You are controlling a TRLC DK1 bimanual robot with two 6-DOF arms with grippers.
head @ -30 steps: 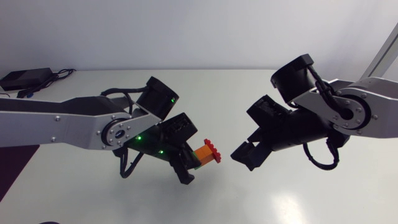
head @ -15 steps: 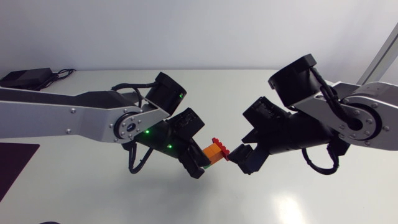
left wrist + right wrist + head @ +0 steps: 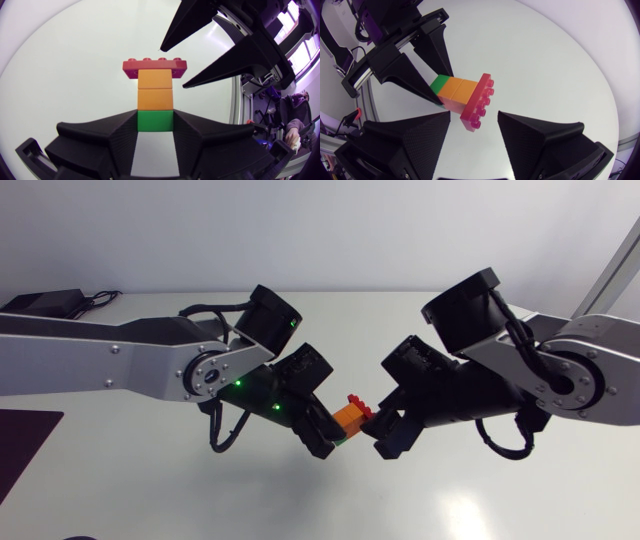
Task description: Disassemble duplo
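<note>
A short duplo stack [image 3: 349,415] hangs above the table between my two arms. It has a green brick [image 3: 155,121] at the base, two orange bricks [image 3: 155,89] and a red plate [image 3: 154,67] on the far end. My left gripper [image 3: 328,436] is shut on the green brick. My right gripper [image 3: 474,126] faces it, open. Its fingers [image 3: 420,137] stand on either side of the red plate [image 3: 479,102], with a gap on each side. In the left wrist view the right gripper's fingers [image 3: 200,25] frame the plate.
The white table [image 3: 150,490] lies below both arms. A black box with cables [image 3: 40,305] sits at the back left corner.
Both arms have come together over the middle of the table. The right gripper has moved onto the red end of the stack and its fingers have narrowed.
</note>
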